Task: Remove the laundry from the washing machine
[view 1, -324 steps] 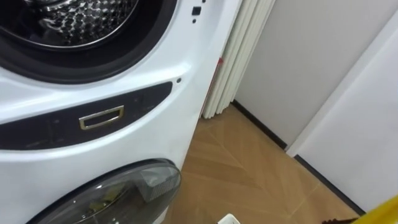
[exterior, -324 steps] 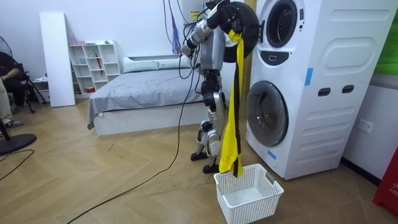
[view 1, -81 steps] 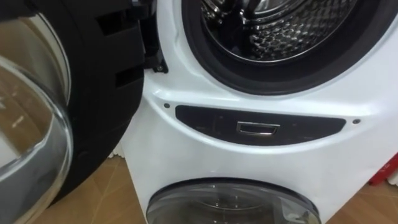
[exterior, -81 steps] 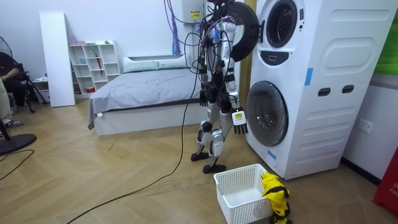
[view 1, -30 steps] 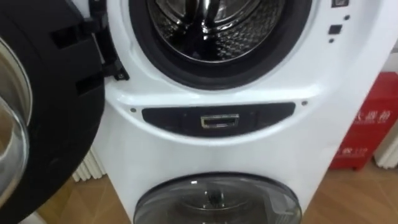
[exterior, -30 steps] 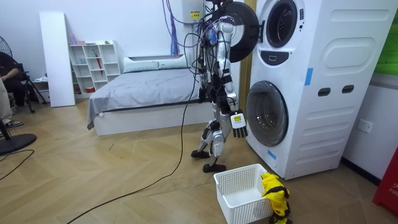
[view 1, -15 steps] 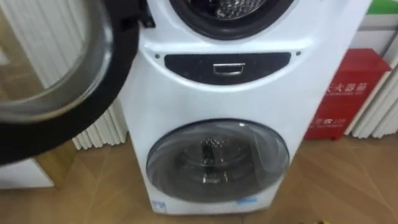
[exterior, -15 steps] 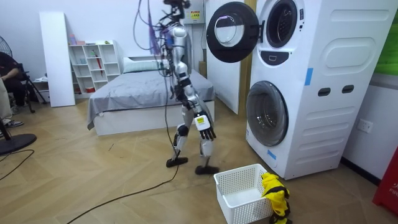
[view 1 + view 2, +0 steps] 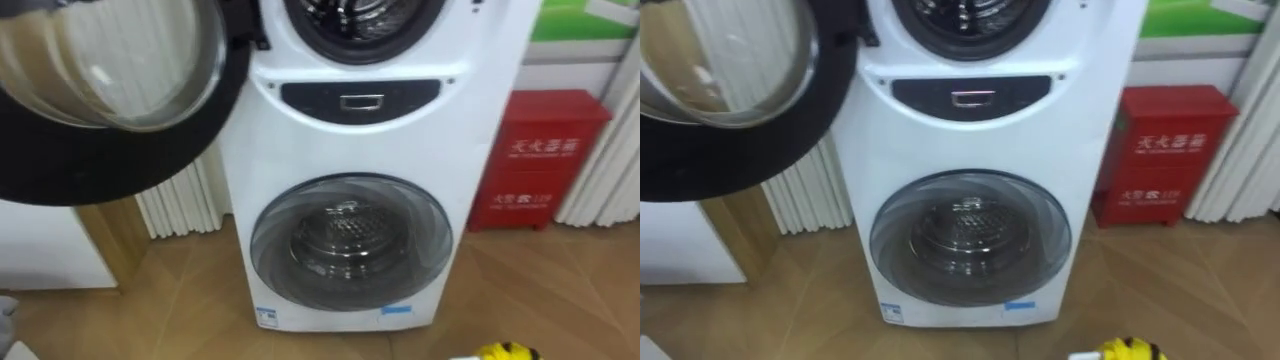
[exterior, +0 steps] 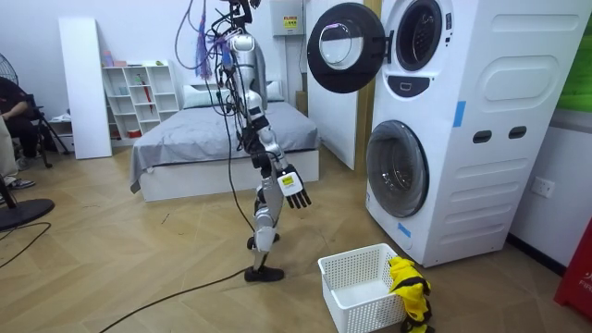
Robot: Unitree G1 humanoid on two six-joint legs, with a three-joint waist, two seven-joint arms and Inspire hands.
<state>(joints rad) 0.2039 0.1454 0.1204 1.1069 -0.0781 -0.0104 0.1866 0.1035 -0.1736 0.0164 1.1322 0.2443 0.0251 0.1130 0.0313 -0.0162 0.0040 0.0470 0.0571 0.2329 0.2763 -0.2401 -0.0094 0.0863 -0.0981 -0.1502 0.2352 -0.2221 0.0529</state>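
- All but finished, judging by the yellow cloth (image 10: 408, 292) slumped over the end of the white basket (image 10: 361, 301) near the washing machine (image 10: 490, 139).
- Holds nothing in the right hand (image 10: 292, 184): fingers spread, hanging low.
- Calls next, probably, for a look into the top drum (image 9: 350, 15) for anything left.
- Stands on open floor (image 10: 139, 268) between bed (image 10: 213, 134) and machine, with room all round.
- Needs care near the round door (image 9: 110, 80) jutting open at chest height, and the basket rim underfoot.

Standing upright, torso leaning back; right robot hand (image 10: 291, 185) hanging low before the hip, fingers spread, holding nothing.
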